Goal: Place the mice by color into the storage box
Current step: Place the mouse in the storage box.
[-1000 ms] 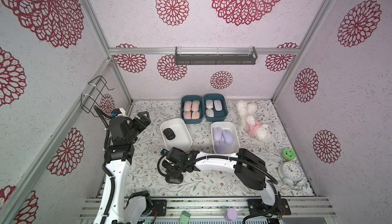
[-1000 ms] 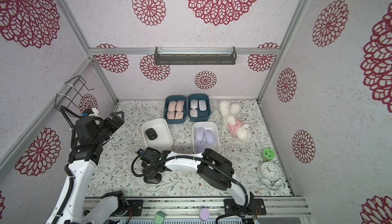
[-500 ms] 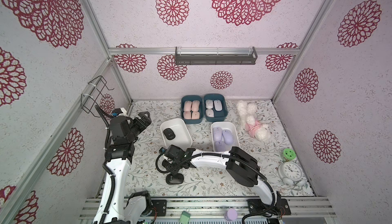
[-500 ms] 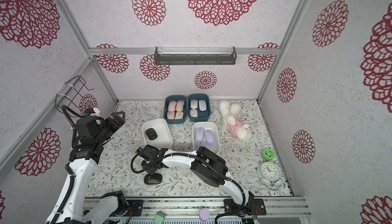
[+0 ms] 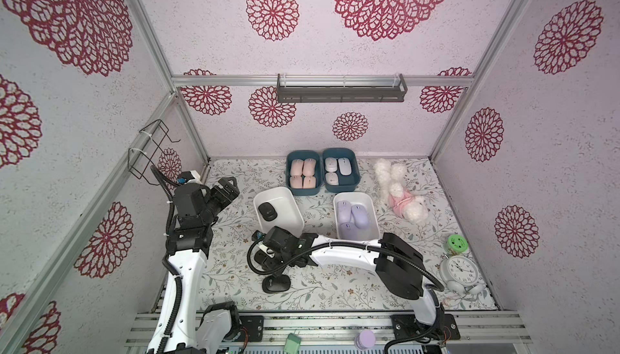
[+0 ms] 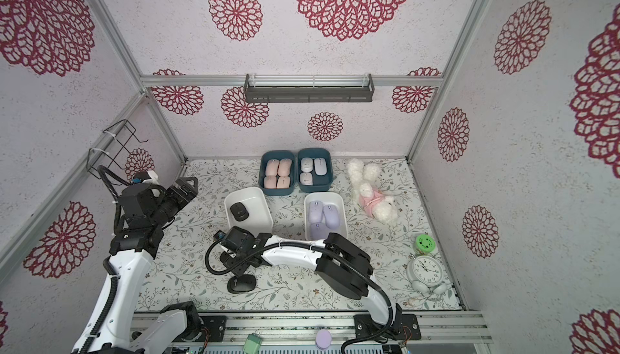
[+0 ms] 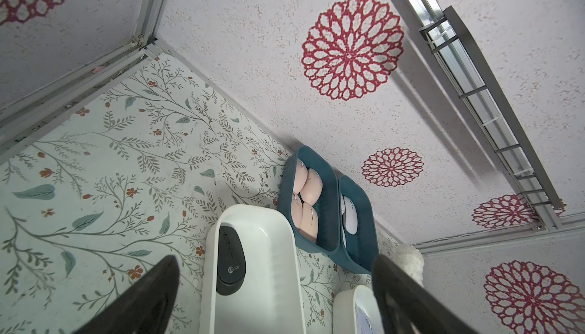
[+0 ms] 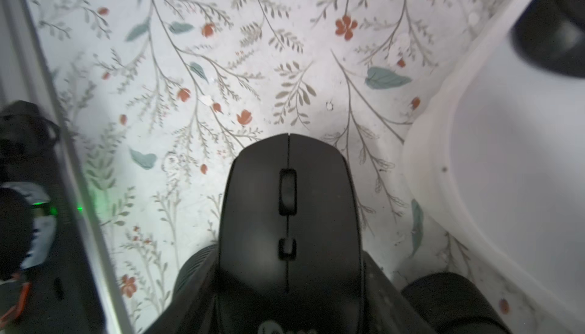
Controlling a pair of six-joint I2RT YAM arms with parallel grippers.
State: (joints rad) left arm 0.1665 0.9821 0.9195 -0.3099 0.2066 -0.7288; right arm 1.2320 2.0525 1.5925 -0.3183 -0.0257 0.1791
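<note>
While your left arm stands raised at the left side of the table (image 5: 228, 275), its left claw (image 5: 230, 188) hangs in the air with the jaws spread wide and nothing between them; your left wrist view shows the two dark fingers (image 7: 148, 291) far apart. Move right and you find your right arm stretched across the front of the table, its right claw (image 5: 270, 264) pointing down just in front of the left white bin (image 5: 287, 214). Your right wrist view shows that claw clamped on the held black mouse (image 8: 289, 221), gripped by its sides with the wheel side up; whether it touches the table you cannot tell, and both top views hide it under the claw. Just beside the claw, toward the front rail (image 5: 302, 317), a loose black mouse (image 5: 276, 284) lies flat on the table. Inside the left white bin, the binned black mouse (image 5: 268, 211) lies at the left end. At the back, the left teal bin (image 5: 303, 154) holds four pink mice (image 5: 297, 168) in two rows, and touching its right side the right teal bin (image 5: 347, 185) holds three pale mice (image 5: 344, 166). In front of that, the right white bin (image 5: 369, 203) holds three lilac mice (image 5: 344, 208). Further right, a white plush toy (image 5: 399, 191) lies on the table, and near the front right corner a green-lidded jar (image 5: 457, 244) stands just behind a white alarm clock (image 5: 462, 268).
</note>
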